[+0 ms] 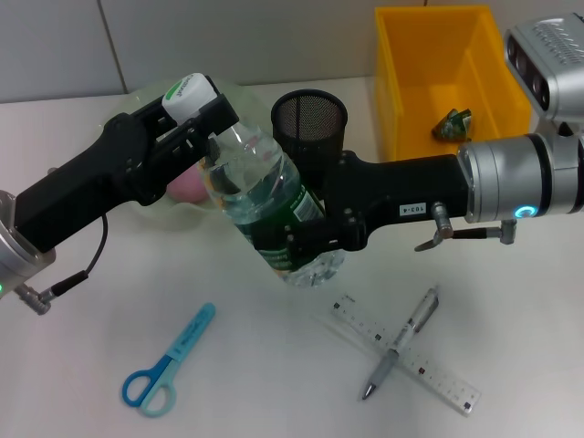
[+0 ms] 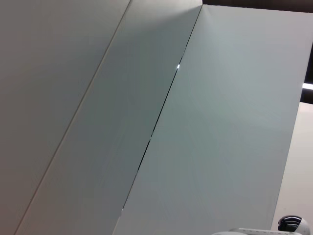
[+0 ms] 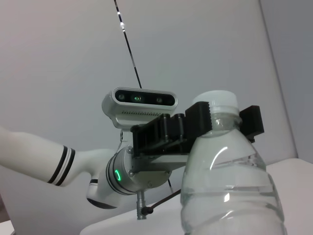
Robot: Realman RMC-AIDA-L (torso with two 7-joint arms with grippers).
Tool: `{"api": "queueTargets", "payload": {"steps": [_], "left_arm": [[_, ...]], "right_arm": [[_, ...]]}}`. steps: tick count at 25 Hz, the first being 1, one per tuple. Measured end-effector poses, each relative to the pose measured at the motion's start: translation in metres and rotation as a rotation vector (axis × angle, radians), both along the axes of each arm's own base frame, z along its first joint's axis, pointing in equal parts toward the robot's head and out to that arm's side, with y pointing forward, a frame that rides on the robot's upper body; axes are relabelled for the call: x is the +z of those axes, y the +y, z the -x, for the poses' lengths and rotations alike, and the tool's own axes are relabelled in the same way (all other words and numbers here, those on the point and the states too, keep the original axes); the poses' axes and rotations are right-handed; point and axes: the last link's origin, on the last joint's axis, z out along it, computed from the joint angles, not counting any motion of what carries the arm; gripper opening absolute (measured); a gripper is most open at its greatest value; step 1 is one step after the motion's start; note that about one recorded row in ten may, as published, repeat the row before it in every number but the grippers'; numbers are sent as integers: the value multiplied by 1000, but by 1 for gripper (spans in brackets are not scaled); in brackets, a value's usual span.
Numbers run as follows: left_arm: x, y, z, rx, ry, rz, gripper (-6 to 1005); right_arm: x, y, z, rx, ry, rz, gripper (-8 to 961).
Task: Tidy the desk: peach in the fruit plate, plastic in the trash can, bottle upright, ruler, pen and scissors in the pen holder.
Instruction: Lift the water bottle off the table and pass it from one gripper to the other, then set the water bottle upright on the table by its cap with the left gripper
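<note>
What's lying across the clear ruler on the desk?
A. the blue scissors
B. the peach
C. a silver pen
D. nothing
C. In the head view the pen lies crossed over the ruler, while the scissors sit apart, farther toward the robot's left.

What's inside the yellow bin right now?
The yellow bin holds one crumpled greenish plastic piece on its floor. The right arm and its wrist camera housing cover the bin's near right corner, so anything there is hidden.
</note>
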Motion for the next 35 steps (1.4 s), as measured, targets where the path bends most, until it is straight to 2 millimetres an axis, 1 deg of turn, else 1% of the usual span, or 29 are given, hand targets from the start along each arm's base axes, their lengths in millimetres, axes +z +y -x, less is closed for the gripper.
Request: {"api": "queueTargets", "payload": {"steps": [13, 27, 35], "left_arm": [[1, 1, -1, 0, -3, -6, 445], [5, 4, -3, 0, -19, -21, 445], [6, 4, -3, -1, -21, -25, 444]], "right_arm": [[-4, 3, -4, -6, -49, -11, 773], [-12, 2, -9, -15, -116, 8, 771], [-13, 1, -13, -25, -125, 11, 770]]}}
